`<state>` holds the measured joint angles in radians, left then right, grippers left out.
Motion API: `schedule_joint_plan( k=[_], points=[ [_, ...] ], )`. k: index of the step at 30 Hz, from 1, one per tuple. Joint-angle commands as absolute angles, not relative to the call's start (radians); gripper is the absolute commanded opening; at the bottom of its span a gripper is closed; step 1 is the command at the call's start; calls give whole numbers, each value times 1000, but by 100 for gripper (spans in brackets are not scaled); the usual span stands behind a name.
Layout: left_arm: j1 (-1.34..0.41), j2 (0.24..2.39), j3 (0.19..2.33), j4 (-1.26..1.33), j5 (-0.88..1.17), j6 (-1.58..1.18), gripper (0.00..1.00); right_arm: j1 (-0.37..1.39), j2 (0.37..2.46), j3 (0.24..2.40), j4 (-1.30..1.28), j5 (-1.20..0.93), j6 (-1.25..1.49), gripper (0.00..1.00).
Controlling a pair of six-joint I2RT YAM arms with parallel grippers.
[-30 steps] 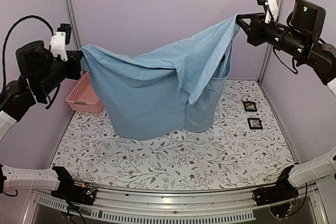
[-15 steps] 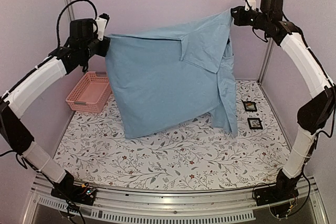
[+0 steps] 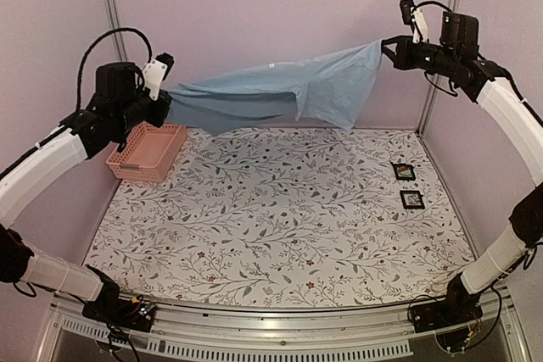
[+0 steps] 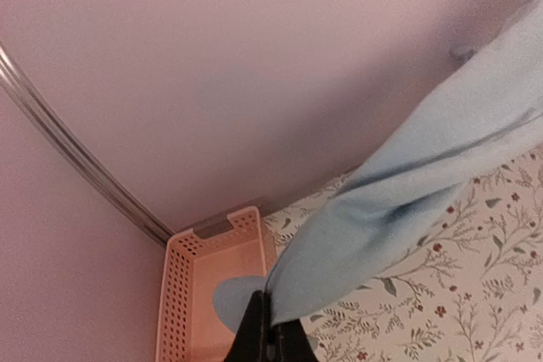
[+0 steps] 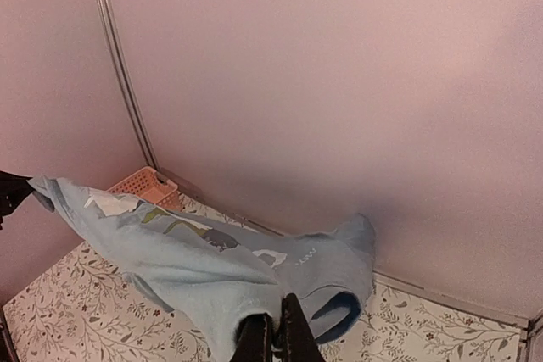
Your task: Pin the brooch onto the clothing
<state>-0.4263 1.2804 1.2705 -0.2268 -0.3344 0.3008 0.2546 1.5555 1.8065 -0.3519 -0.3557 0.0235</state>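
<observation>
**Shirt lifting from a hanging curtain into a level span**

I am seeing both claws clenched on cloth. The left gripper is pinching one edge of the clothing at upper left, and the right gripper is pinching the opposite edge at upper right. 0.5 s ago the shirt was draping down to the table; now it is stretching nearly flat between the 2 claws, clear of the surface. I am judging this a fling to spread it print-up. The brooch is among the 2 small black-rimmed things lying at middle right.
</observation>
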Motion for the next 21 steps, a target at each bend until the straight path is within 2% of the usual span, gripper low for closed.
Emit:
schedule_joint_plan(
  k=[1,3,4,5,6,7,8,9,11,15,18,21],
  points=[
    [-522,1237,1024,-377,-216,227,0,255,1469,1475,-347,-477,59,0],
    [-581,1251,957,-437,-179,175,0,256,1457,1352,-347,-484,75,0],
    [-611,1267,927,-458,-152,160,1,257,1463,1304,-346,-492,84,4],
    [-638,1276,897,-472,-127,155,10,257,1472,1262,-346,-507,97,12],
    [-665,1291,866,-479,-99,164,34,257,1492,1228,-346,-521,100,22],
    [-684,1311,837,-488,-58,178,53,257,1531,1208,-354,-528,101,27],
    [-698,1332,823,-506,-33,188,66,257,1562,1203,-368,-525,102,30],
    [-718,1350,823,-521,-28,200,73,258,1609,1220,-400,-501,98,32],
    [-729,1385,857,-552,-23,192,77,256,1713,1284,-488,-370,91,37],
    [-725,1452,948,-623,-99,167,77,253,1835,1396,-616,-104,87,49],
    [-723,1501,938,-670,-206,163,74,253,1844,1414,-682,-9,86,52],
    [-716,1541,925,-695,-288,156,70,258,1783,1338,-727,25,98,54]
  ],
)
